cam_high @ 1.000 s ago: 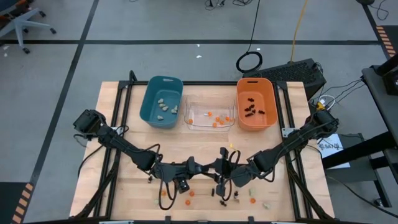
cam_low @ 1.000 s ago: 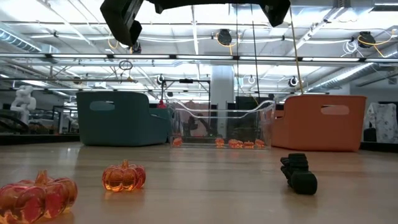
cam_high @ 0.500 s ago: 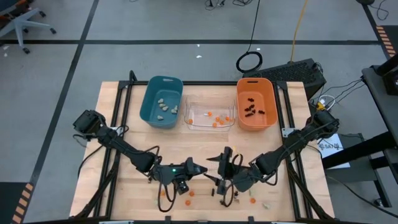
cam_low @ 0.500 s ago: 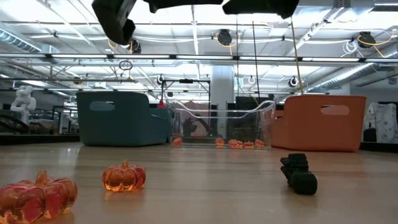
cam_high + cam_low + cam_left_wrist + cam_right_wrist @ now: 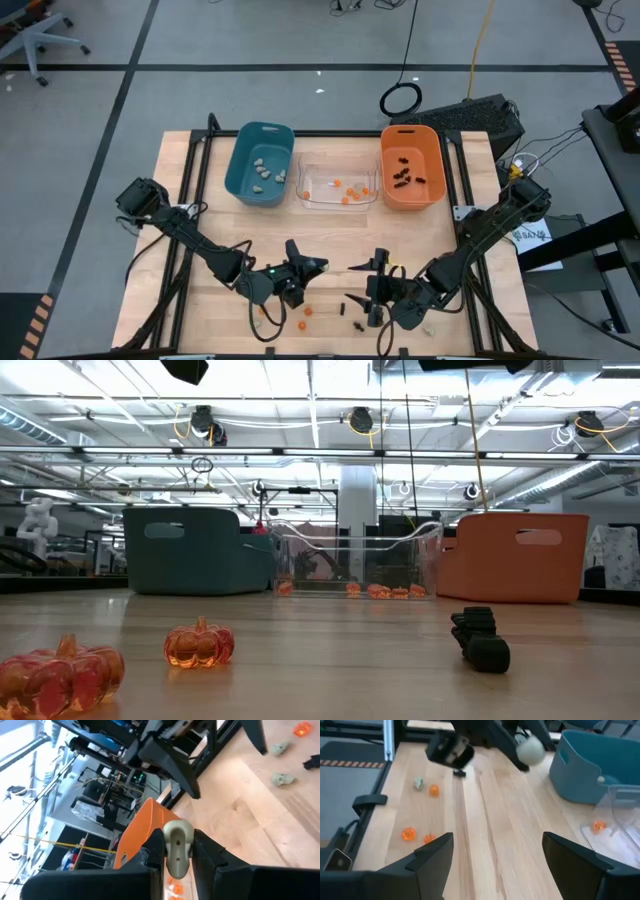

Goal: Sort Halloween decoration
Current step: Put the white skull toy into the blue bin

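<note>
My left gripper hovers over the near middle of the table, shut on a pale lump, which also shows in the right wrist view. My right gripper stands just to its right, wide open with nothing between its fingers. Orange trinkets, black ones and pale ones lie loose on the wood near the front edge. The teal bin holds pale lumps, the clear bin orange ones, and the orange bin black ones. My left gripper pinches the pale lump's two sides between its two fingers, at their free ends. The fingers lie about level and point toward the table's right. The lump is lifted clear of the table.
The three bins stand in a row at the table's far side. In the low view two orange pumpkins and a black trinket rest on the wood. Bare wood lies between the grippers and the bins.
My right gripper has opened and drawn back from my left gripper toward the table's near right. My left gripper has rolled about its own line while staying in place, and it keeps the pale lump.
</note>
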`<move>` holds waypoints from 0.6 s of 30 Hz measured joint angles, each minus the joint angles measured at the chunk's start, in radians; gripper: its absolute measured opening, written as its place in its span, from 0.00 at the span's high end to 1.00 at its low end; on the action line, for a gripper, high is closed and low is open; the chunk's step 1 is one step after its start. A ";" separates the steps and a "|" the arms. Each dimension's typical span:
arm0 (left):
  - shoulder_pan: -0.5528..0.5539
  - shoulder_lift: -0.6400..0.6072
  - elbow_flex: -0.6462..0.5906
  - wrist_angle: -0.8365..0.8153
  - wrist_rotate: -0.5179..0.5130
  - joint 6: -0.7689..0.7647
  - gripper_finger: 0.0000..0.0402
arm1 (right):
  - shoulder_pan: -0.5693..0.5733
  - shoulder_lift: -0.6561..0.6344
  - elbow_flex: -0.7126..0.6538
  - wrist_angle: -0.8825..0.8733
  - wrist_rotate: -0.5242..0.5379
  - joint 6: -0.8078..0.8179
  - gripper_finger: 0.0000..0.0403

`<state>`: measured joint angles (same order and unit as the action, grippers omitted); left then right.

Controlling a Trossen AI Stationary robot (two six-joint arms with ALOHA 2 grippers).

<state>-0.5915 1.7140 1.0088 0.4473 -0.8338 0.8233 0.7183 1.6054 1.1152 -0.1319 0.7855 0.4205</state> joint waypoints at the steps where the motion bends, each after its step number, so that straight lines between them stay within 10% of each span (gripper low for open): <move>1: -0.001 -0.006 0.000 -0.001 -0.001 -0.003 0.87 | 0.004 0.000 0.000 -0.013 0.000 0.011 0.28; 18: 0.210 -0.470 0.000 -0.546 0.236 -0.130 0.87 | 0.019 0.000 0.000 -0.031 -0.003 0.011 0.28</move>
<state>-0.3818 1.2437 1.0088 -0.0990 -0.5982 0.6936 0.7368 1.6058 1.1152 -0.1627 0.7822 0.4318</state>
